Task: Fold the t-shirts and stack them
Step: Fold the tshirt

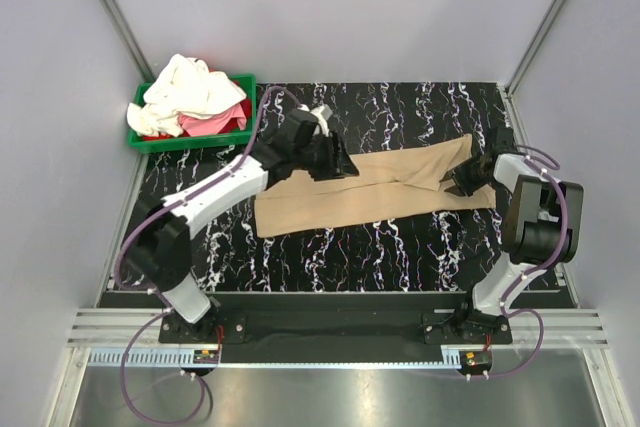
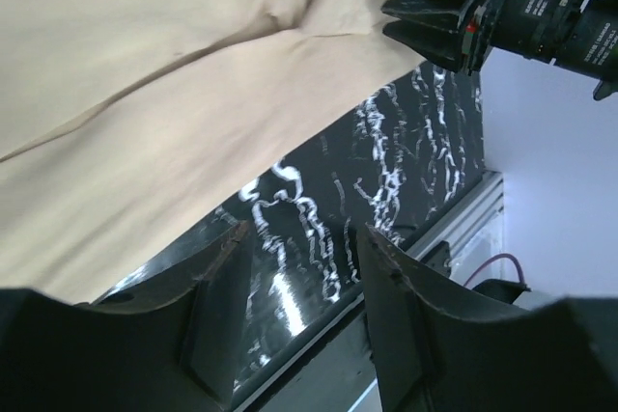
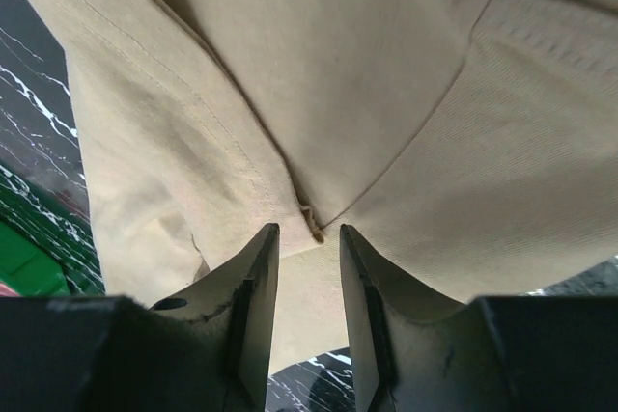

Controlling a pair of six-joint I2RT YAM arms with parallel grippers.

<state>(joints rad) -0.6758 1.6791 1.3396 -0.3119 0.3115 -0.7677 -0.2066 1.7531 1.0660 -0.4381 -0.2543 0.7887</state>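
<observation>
At the two ends of the tan t-shirt, folded lengthwise, my left gripper gapes empty and my right gripper is narrowly parted, holding nothing; next I judge both must pinch for the crosswise fold.

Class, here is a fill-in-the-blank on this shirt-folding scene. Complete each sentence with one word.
1. The white t-shirt and the pink-red t-shirt lie in a ____ bin.
2. The tan t-shirt lies on the ____ marbled table.
3. The right gripper is at the tan t-shirt's ____ end.

Missing words: green; black; right.
</observation>
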